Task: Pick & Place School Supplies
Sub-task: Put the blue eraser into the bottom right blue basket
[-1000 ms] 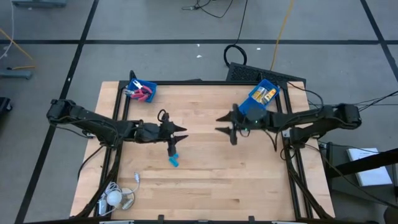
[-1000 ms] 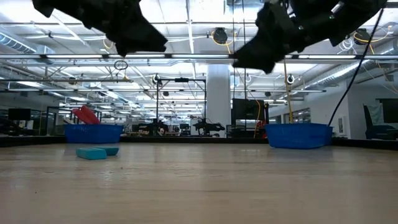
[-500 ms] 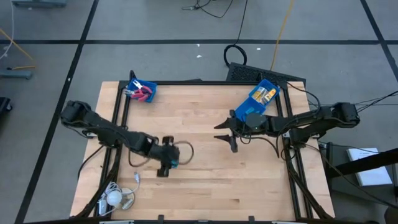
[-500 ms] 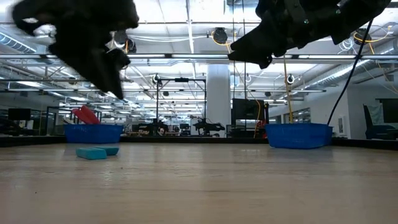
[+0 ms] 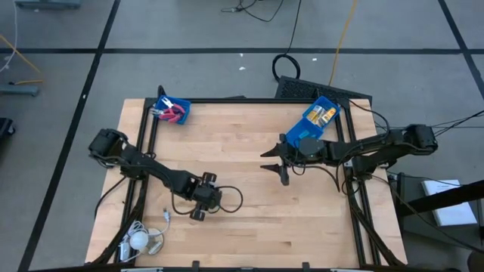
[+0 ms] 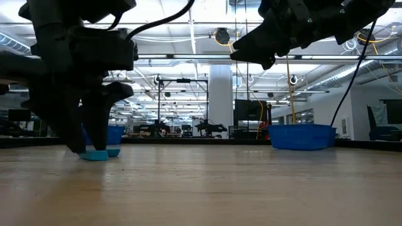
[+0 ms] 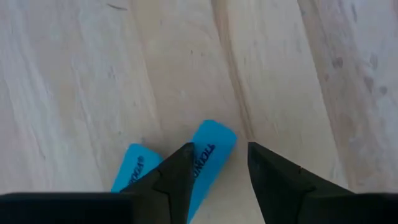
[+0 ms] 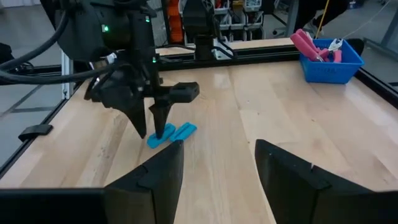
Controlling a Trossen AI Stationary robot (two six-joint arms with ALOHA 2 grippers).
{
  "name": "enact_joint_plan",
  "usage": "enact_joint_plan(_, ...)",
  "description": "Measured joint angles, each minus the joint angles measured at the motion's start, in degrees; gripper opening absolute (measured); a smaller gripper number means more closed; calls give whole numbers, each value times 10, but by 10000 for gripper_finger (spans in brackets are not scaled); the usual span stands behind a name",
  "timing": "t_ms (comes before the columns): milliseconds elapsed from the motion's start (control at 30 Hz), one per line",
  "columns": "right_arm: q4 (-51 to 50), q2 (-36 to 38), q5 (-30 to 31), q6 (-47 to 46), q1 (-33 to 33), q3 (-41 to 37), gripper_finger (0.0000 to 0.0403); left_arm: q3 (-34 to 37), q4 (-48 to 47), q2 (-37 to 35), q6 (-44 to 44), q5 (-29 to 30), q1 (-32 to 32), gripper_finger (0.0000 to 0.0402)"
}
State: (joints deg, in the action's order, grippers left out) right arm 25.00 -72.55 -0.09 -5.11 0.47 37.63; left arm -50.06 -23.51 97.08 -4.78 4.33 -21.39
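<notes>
Two light-blue oblong pieces [image 7: 208, 155] [image 7: 132, 169] lie flat, side by side, on the wooden table [image 5: 257, 227]. My left gripper [image 7: 219, 146] points steeply down at them with a gap between its fingers, and one piece's end lies in that gap. The right wrist view also shows it [image 8: 151, 130] just above the pieces [image 8: 173, 133]. In the high view the gripper [image 5: 204, 202] hides them. My right gripper [image 5: 272, 162] hangs open in the air near the table's right side, with nothing between its fingers. My left gripper stands with its fingertips [image 7: 183, 158] down at the far end of one light-blue piece [image 7: 214, 140], coming from above and pointing down. Whether a fingertip touches the piece, I cannot tell. The piece lies flat on the table.
A blue bin [image 5: 172, 111] with pink-handled scissors [image 8: 314, 43] stands at the far left corner. Another blue bin [image 5: 319, 117] with yellow packets stands at the far right. A white round object with a cord [image 5: 140, 242] lies at the near left corner.
My left gripper has come down and toward the table's near edge, tipping from almost level to steeply downward, and now stands over the light-blue pieces, which have not moved. My right gripper has shifted a little toward the near edge.
</notes>
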Motion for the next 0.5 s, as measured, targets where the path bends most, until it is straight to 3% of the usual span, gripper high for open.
enact_joint_plan(267, -7, 0, 0, -2, 0, 0, 192, -1, -4, -10, 44, 63, 1, 168)
enact_joint_plan(500, -18, 0, 0, 0, 0, 0, 192, -2, -25, -12, 44, 43, 16, 173)
